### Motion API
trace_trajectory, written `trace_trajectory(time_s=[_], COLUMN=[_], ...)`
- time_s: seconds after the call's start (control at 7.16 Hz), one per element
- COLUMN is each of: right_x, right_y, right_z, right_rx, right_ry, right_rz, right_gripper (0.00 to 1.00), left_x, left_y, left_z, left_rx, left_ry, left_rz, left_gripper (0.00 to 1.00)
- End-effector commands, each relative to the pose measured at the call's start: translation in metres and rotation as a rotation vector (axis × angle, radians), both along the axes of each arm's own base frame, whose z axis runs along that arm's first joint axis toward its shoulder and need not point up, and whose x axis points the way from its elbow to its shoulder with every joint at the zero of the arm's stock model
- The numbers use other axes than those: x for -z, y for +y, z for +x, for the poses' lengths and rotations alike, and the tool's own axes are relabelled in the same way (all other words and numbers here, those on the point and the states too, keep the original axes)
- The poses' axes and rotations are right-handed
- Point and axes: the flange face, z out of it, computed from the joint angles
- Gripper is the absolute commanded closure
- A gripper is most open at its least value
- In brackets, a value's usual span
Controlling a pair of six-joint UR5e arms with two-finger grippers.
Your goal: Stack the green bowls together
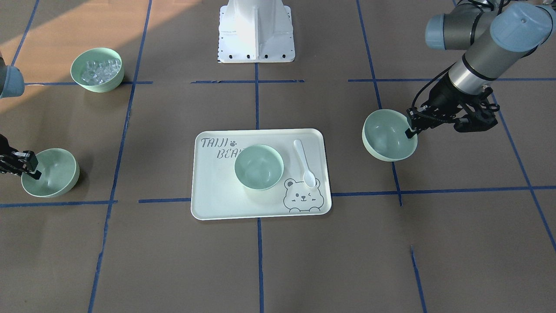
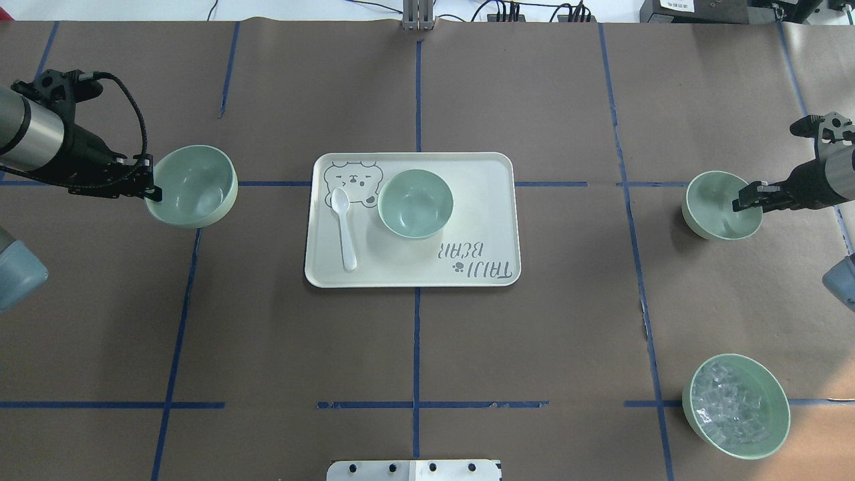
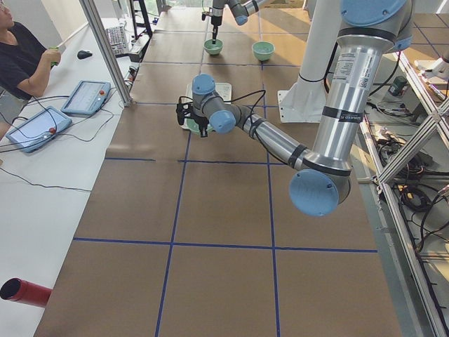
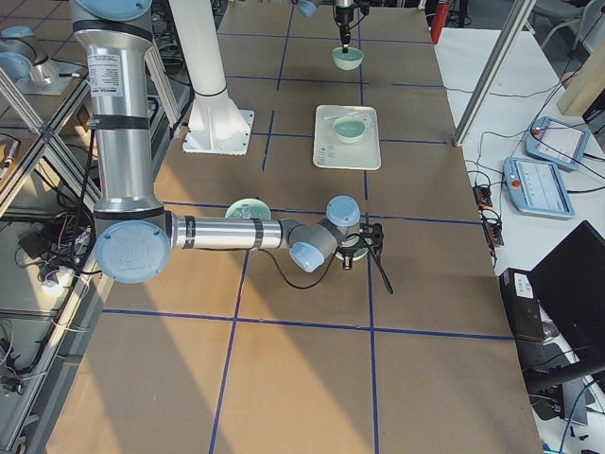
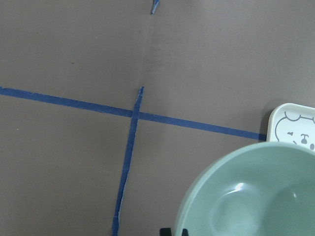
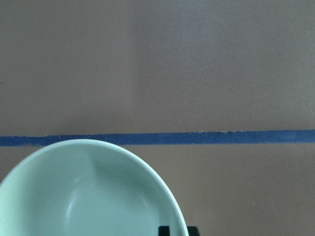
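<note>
Three plain green bowls are in view. One green bowl (image 2: 415, 202) stands upright on the bear-print tray (image 2: 467, 267). My left gripper (image 2: 152, 192) is shut on the rim of a second green bowl (image 2: 192, 186), left of the tray. It holds that bowl tilted, as the front view (image 1: 389, 134) and the left wrist view (image 5: 256, 196) also show. My right gripper (image 2: 740, 202) is closing on the rim of the third green bowl (image 2: 721, 205), far right of the tray, seen close in the right wrist view (image 6: 83, 196). I cannot tell whether this bowl is off the table.
A white spoon (image 2: 344, 227) lies on the tray beside the bear print. A like green bowl with clear ice cubes (image 2: 736, 405) stands at the near right. Blue tape lines cross the brown table. The robot's white base (image 1: 256, 30) is on the near side of the tray.
</note>
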Motion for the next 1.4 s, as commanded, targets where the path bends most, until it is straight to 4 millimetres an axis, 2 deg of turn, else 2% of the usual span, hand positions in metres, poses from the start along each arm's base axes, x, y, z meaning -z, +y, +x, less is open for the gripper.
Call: trace_trajectory(time_s=[0.0, 0.14, 0.28, 0.42, 0.56, 0.7, 0.84, 1.12, 1.26], right_x=[0.005, 0.012, 0.028, 0.038, 0.046, 0.051, 0.058, 0.064, 0.065], right_y=[-0.001, -0.006, -0.019, -0.027, -0.033, -0.037, -0.043, -0.047, -0.048], right_z=[0.0, 0.005, 0.014, 0.022, 0.025, 0.029, 0.031, 0.032, 0.032], right_rx=[0.01, 0.011, 0.012, 0.008, 0.005, -0.001, -0.009, -0.012, -0.013], right_ry=[-0.017, -0.036, -0.082, -0.107, -0.124, -0.133, -0.136, -0.138, -0.139], right_rz=[0.0, -0.003, -0.011, -0.008, -0.008, -0.004, -0.004, 0.001, 0.004], right_gripper=[1.0, 1.0, 1.0, 1.0, 1.0, 1.0, 1.0, 1.0, 1.0], left_x=[0.06, 0.079, 0.101, 0.115, 0.127, 0.143, 0.15, 0.157, 0.158], left_y=[-0.003, 0.006, -0.002, 0.006, 0.01, 0.005, 0.009, 0.023, 0.022], left_z=[0.046, 0.086, 0.111, 0.131, 0.162, 0.188, 0.213, 0.243, 0.245], left_rx=[0.028, 0.008, 0.017, 0.038, 0.041, 0.033, 0.01, 0.03, 0.03], left_ry=[0.058, 0.077, 0.094, 0.095, 0.089, 0.089, 0.083, 0.072, 0.085], left_rz=[-0.087, -0.133, -0.165, -0.154, -0.142, -0.146, -0.148, -0.13, -0.123], left_gripper=[1.0, 1.0, 1.0, 1.0, 1.0, 1.0, 1.0, 1.0, 1.0])
